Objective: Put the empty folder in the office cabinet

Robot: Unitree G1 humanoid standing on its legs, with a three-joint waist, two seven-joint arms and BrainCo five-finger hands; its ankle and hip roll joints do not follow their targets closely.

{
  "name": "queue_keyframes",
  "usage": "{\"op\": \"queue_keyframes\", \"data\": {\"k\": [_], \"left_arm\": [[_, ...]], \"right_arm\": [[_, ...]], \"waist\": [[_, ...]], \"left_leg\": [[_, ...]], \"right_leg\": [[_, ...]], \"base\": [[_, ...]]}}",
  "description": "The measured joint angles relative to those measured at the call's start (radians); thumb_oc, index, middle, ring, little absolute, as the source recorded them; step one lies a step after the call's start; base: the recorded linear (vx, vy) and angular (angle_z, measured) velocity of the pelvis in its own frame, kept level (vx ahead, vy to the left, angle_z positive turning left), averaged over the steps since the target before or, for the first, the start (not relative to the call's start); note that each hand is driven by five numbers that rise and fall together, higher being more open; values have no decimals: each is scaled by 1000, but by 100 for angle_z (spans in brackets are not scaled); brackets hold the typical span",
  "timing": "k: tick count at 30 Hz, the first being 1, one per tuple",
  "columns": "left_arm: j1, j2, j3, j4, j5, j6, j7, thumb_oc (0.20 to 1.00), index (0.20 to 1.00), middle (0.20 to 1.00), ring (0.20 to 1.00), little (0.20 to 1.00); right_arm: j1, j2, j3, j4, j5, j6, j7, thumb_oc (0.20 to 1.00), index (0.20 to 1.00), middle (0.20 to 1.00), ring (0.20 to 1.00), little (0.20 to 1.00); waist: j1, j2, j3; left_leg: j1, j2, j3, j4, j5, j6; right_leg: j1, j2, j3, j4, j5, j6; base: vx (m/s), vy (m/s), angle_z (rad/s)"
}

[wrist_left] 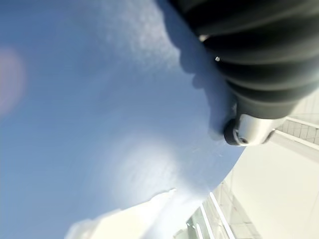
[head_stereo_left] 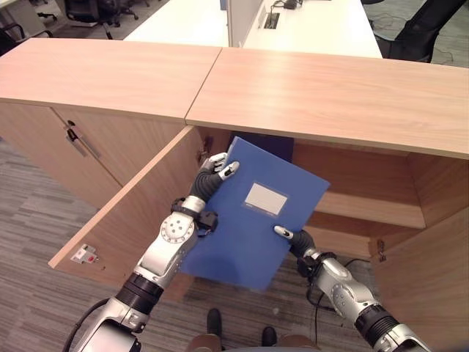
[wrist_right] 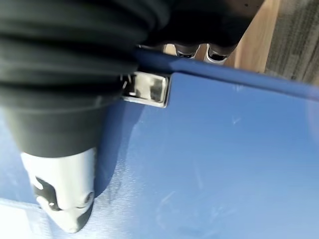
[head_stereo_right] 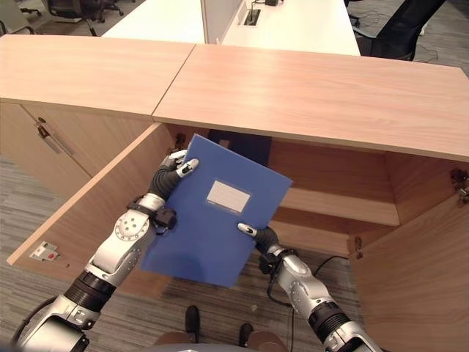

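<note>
Right now both hands have the blue folder [head_stereo_left: 249, 220] held up in the air, tilted, just in front of the open office cabinet [head_stereo_left: 366, 183]. The left hand [head_stereo_left: 209, 180] grips the folder's upper left edge, its fingers [head_stereo_left: 229, 170] behind the rim and its thumb on the front face, just left of the pale label pocket [head_stereo_left: 265, 199]. The right hand [head_stereo_left: 297, 242] is open around the folder's lower right edge, the thumb [head_stereo_left: 283, 232] lying on the front face and the rest of the fingers hidden behind the cover. In the right wrist view the thumb [wrist_right: 65, 199] lies flat against the blue surface. The folder's top corner points toward the dark gap under the cabinet's wooden top, above the inner shelf [head_stereo_left: 374, 209]. The left cabinet door [head_stereo_left: 132, 213] stands swung wide open beside the left arm, and the right door [head_stereo_left: 432, 279] hangs open on the other side.
</note>
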Motion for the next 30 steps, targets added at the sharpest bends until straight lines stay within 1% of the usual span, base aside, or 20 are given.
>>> {"op": "queue_keyframes", "data": {"k": [1, 3, 8, 11, 12, 16, 18, 19, 22, 23, 25, 27, 30], "left_arm": [[0, 5, -11, 0, -31, 5, -12, 200, 200, 200, 200, 200], [0, 11, -26, 0, -64, 12, -19, 200, 200, 200, 200, 200], [0, 60, -45, 1, -186, 51, -58, 200, 200, 200, 200, 200], [3, 89, -76, 1, -244, 75, -65, 200, 200, 200, 200, 200], [3, 94, -87, 2, -259, 89, -67, 200, 200, 200, 200, 200], [3, 114, -126, 6, -318, 106, -68, 200, 200, 200, 200, 200], [5, 114, -154, 32, -375, 111, -68, 724, 724, 724, 724, 724], [4, 115, -171, 44, -398, 113, -68, 1000, 1000, 1000, 1000, 1000], [4, 102, -201, 44, -470, 110, -83, 1000, 1000, 1000, 1000, 1000], [1, 82, -203, 44, -497, 104, -89, 1000, 1000, 1000, 1000, 1000], [-6, 64, -221, 44, -510, 104, -94, 1000, 1000, 1000, 1000, 1000], [-13, 51, -220, 44, -511, 97, -94, 1000, 1000, 1000, 1000, 1000], [-14, -3, -188, 50, -552, 72, -93, 1000, 1000, 1000, 1000, 1000]], "right_arm": [[0, 4, 0, 18, 29, -1, 13, 564, 564, 564, 564, 564], [8, 6, -1, 27, 52, -2, 22, 200, 200, 200, 200, 200], [45, 11, 9, 27, 105, -4, 69, 200, 200, 200, 200, 200], [83, 11, 20, 27, 117, -5, 92, 200, 200, 200, 200, 200], [97, 11, 30, 27, 132, -6, 93, 200, 200, 200, 200, 200], [127, 10, 42, 26, 147, -9, 96, 200, 200, 200, 200, 200], [155, 11, 46, 28, 162, -22, 96, 200, 200, 200, 200, 200], [159, 11, 57, 44, 186, -22, 95, 200, 200, 200, 200, 200], [170, 33, 54, 71, 271, -21, 95, 200, 200, 200, 200, 200], [175, 77, 19, 109, 312, -29, 89, 200, 200, 200, 200, 200], [176, 109, -8, 142, 373, -32, 76, 200, 200, 200, 200, 200], [176, 109, -7, 145, 395, -27, 67, 200, 200, 200, 200, 200], [182, 115, -23, 145, 436, -26, 48, 200, 200, 200, 200, 200]], "waist": [[-1, 1, -3], [-3, 1, -4], [-11, 3, -9], [-21, 3, -22], [-23, 4, -27], [-30, 8, -32], [-32, 15, -38], [-32, 17, -40], [-34, 19, -40], [-34, 19, -41], [-35, 23, -43], [-36, 23, -43], [-41, 23, -43]], "left_leg": [[0, 0, 0, 0, 0, 0], [0, 0, 0, 0, 0, 0], [0, -1, -1, 0, 0, 0], [0, -1, -1, -1, 0, 0], [0, -1, -1, -1, 0, 0], [0, 0, 0, -1, 0, 0], [0, -1, 1, -2, 0, 0], [0, -1, 2, -2, 0, 0], [-1, 0, 2, -2, 0, 0], [-1, 0, 1, -2, 0, 0], [-2, -1, 3, -3, 0, 0], [-4, 0, 4, -3, 0, 0], [-4, 0, 3, -3, 0, 0]], "right_leg": [[0, 0, 0, 0, 0, 0], [0, -1, 0, 0, 0, 0], [1, -1, -1, 0, 0, 0], [0, -1, -1, -1, 0, 0], [0, -1, -1, -1, 0, 0], [-1, 0, 0, -1, 0, 0], [-2, -1, 0, -1, 0, 0], [-3, -1, 1, 0, 0, 0], [-4, -1, 2, 1, 0, 0], [-4, 0, 1, 2, 0, 0], [-8, -1, 3, 3, 0, 1], [-10, -1, 3, 3, 0, 1], [-10, 0, 3, 3, 0, 0]], "base": [[0, 0, 0], [0, 0, 0], [0, 0, 0], [0, 0, 0], [0, 0, 0], [0, 0, 0], [0, 0, 0], [0, 0, 0], [0, 0, 0], [0, 0, 0], [0, 0, 0], [0, 0, 0], [0, 0, 0]]}}
